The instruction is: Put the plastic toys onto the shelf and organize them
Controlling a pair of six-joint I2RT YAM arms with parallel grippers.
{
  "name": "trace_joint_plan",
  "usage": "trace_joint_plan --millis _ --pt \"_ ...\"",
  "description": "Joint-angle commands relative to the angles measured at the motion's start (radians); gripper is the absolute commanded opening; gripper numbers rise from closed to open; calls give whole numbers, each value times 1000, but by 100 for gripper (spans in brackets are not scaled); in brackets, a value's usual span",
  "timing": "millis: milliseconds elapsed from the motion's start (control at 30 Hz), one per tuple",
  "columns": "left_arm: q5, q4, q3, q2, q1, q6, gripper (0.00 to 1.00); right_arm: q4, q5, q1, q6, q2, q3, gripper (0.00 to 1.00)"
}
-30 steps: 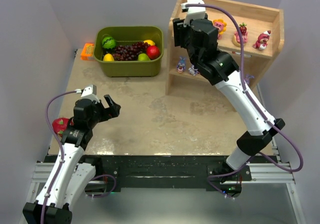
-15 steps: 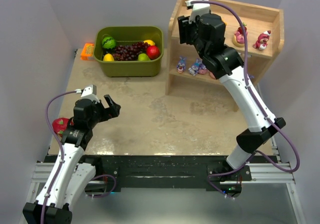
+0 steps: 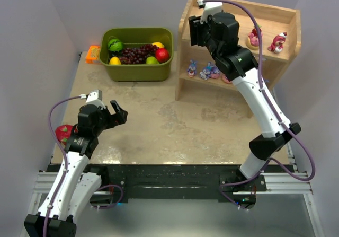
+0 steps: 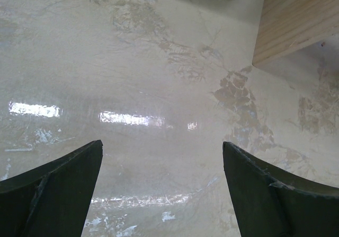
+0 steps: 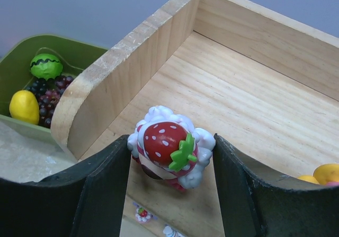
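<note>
My right gripper (image 5: 170, 152) is shut on a pink-red bear with a strawberry top and white cream (image 5: 167, 144), its fingers against both sides. It is over the left end of the wooden shelf's (image 3: 286, 19) upper tier, beside the side board (image 5: 111, 83). In the top view the right gripper (image 3: 198, 29) hides this toy. Two pink-red bears (image 3: 255, 35) (image 3: 277, 42) stand on the upper tier's right. Blue-purple bunnies (image 3: 192, 67) (image 3: 209, 71) stand on the lower tier. My left gripper (image 3: 117, 114) (image 4: 161, 157) is open over bare table, holding nothing.
An olive-green bin (image 3: 136, 70) of fake fruit stands left of the shelf, with a small orange object (image 3: 92, 53) at its left. A pink dragon fruit (image 3: 63, 132) lies by the left arm. A yellow-topped toy (image 5: 326, 173) shows at the right wrist view's edge.
The right arm moved only slightly over the upper tier's left end, then held almost still. The left arm has not moved.
</note>
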Motion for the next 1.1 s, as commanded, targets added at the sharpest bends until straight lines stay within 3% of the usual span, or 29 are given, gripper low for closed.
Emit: trace_joint_plan --millis 0,300,700,1067 --pt "-2 34 -4 -2 -3 -7 99 -40 -4 -14 23 28 67 56" --pt "-7 27 -4 -5 -3 -7 99 -246 -69 -55 153 126 262 59" --pt "-10 27 -5 -7 -3 -8 99 -347 -185 -83 209 114 302 66" --pt "-8 27 -5 -8 -3 -8 100 -327 -221 -85 219 95 278 70"
